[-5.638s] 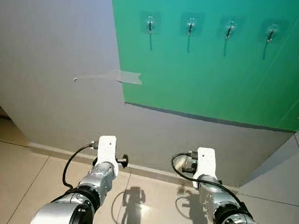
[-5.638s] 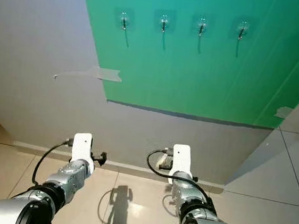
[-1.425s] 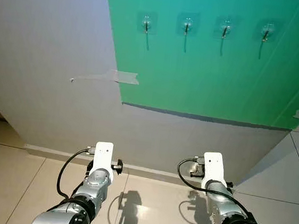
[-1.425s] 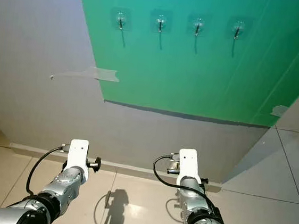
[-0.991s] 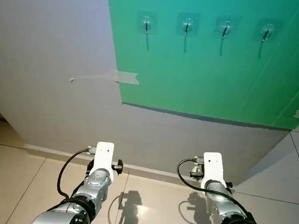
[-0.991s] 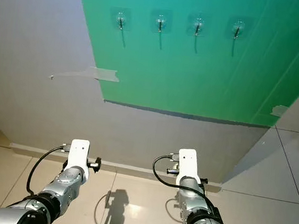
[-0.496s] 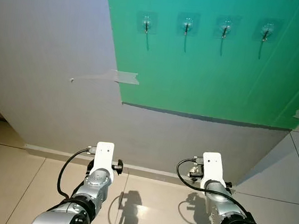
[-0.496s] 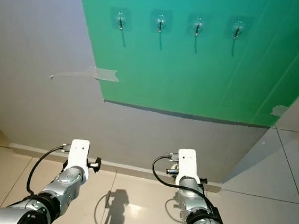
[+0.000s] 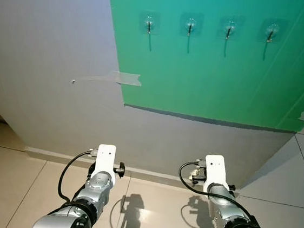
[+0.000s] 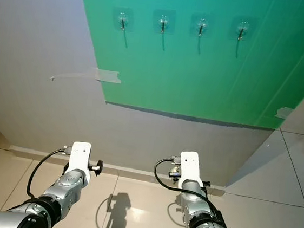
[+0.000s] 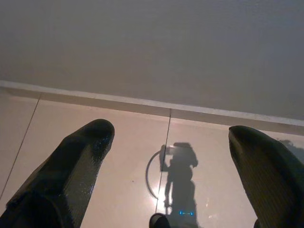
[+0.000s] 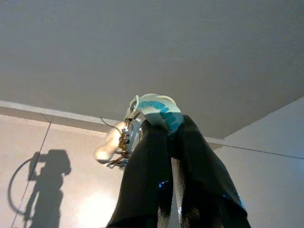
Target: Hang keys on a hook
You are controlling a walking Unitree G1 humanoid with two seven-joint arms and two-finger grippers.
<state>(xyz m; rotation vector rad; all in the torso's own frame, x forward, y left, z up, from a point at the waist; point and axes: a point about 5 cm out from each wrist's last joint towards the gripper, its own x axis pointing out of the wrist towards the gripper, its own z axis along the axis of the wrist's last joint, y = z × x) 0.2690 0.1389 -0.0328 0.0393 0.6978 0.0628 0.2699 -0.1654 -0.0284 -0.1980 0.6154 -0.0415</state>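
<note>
Green panel (image 9: pixel 216 72) carries four hooks (image 9: pixel 189 26) high up | right hand (image 12: pixel 172 124) low near the floor, closed on keys (image 12: pixel 124 140) | left hand (image 11: pixel 171 142) open, idle | advice: raise keys slowly, keep the ring facing one hook.

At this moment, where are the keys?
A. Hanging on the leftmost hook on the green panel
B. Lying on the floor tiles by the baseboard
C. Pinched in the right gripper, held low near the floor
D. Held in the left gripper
C: the right gripper is shut on the keys, low before the wall, while all four hooks are bare.
</note>
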